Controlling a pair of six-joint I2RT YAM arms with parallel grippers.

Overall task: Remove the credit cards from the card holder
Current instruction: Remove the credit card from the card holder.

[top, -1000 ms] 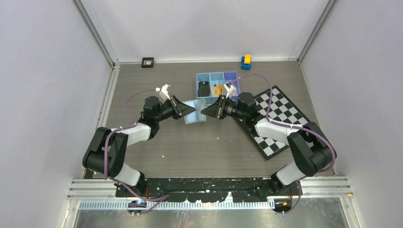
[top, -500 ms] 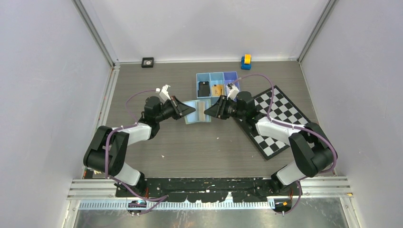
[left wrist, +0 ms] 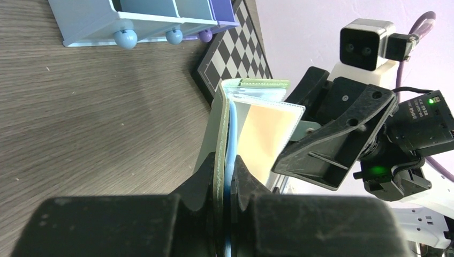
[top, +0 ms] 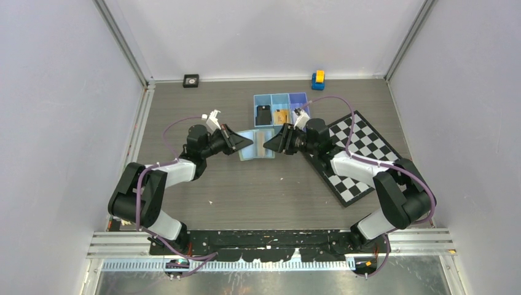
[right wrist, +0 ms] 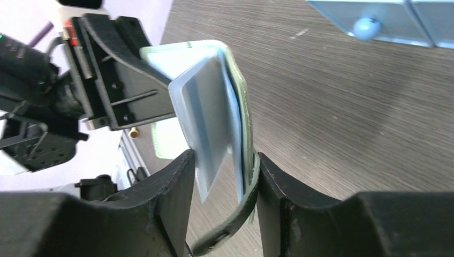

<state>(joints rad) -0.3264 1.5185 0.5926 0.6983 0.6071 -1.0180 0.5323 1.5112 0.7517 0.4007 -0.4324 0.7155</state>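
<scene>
Left hand point(left wrist: 225, 172) pinches one edge of the card holder point(left wrist: 217, 128); right hand point(right wrist: 225, 161) stands parted around its other flap.

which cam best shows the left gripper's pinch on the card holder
Left wrist: close up, left gripper shut on the card holder at its green edge. Right wrist shows the holder's other end; top external shows it tiny.
</scene>
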